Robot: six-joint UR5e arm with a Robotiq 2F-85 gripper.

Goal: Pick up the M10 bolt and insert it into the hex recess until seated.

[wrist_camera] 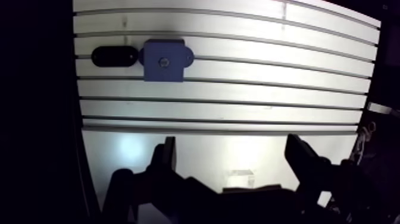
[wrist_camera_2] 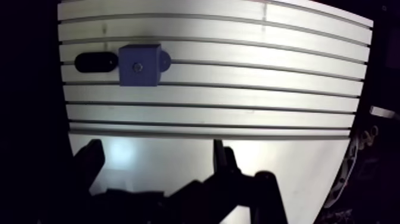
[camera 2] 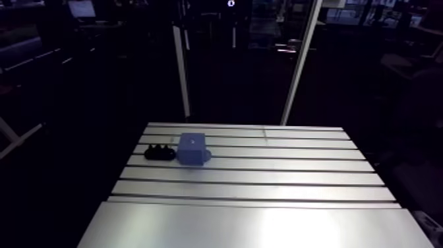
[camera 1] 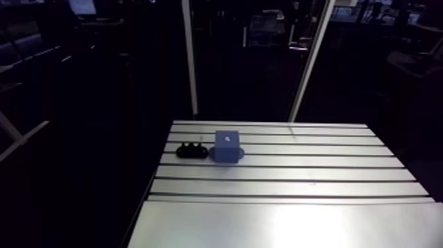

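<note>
Wrist view: the pincer (wrist_camera: 232,142) stands wide, its two dark fingers (wrist_camera: 166,158) far apart with nothing between them, only bare worktop (wrist_camera: 238,89) under the gap. Taking 12 o'clock as straight ahead of the pincer, we find a blue block (wrist_camera: 156,70) well away at about 11 o'clock, resting across the slotted rows. It has a small round mark (wrist_camera: 165,61) at the centre of its top face, too small for us to tell whether it is a recess or something sitting in it. A low rounded flange shows at the block's foot.

A black oval piece (wrist_camera: 113,56) lies just beside the block, on the side away from the worktop's middle. We cannot tell whether the two touch.

Arm view: the same pair sits at about 10 o'clock from the worktop's middle, the black piece at the block's 9 o'clock. Small knobs show on the piece's top. We cannot make out the M10 bolt as a separate thing. The pincer is out of this view.
</note>
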